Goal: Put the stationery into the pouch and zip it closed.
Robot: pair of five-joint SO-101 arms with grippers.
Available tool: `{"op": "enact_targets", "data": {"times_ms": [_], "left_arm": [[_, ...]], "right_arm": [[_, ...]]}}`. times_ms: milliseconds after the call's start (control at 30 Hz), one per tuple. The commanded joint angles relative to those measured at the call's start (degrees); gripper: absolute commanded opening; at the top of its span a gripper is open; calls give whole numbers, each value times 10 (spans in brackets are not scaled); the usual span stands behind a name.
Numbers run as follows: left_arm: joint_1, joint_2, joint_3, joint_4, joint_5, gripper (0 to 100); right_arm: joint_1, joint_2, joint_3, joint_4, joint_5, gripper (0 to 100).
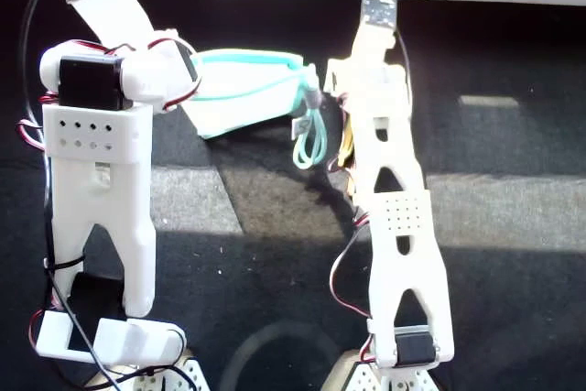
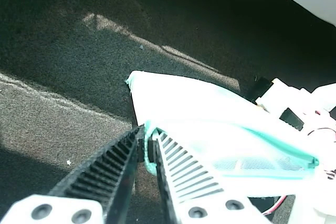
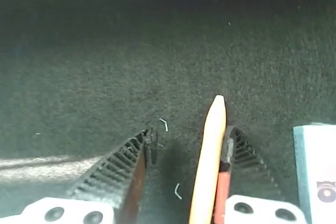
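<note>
– dark desk [image 1: 513, 272] is stretching under everything, a band of sun crossing it. where is the pouch sitting?
– the white pouch [image 1: 243, 103] with the teal zip is lying near the far side, between the two arms.
– and the left hand [image 2: 148, 134]?
– it is pinching the pouch's teal edge, fingers together on it.
– the right hand [image 3: 190, 132]?
– it is hanging over bare desk, fingers apart, a cream pencil [image 3: 209, 156] lying just beside one finger.
</note>
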Motion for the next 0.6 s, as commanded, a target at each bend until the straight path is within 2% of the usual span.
{"op": "enact_targets", "data": {"times_ms": [0,433,567], "left_arm": [[-7,6,2,4,-6,9],[-8,4,2,6,-6,9],[-8,4,2,4,-6,9]], "right_arm": [[20,-5,-32,-12,-4,203],[33,10,-26,-39,-4,203],[33,9,22,-54,-4,203]]}}
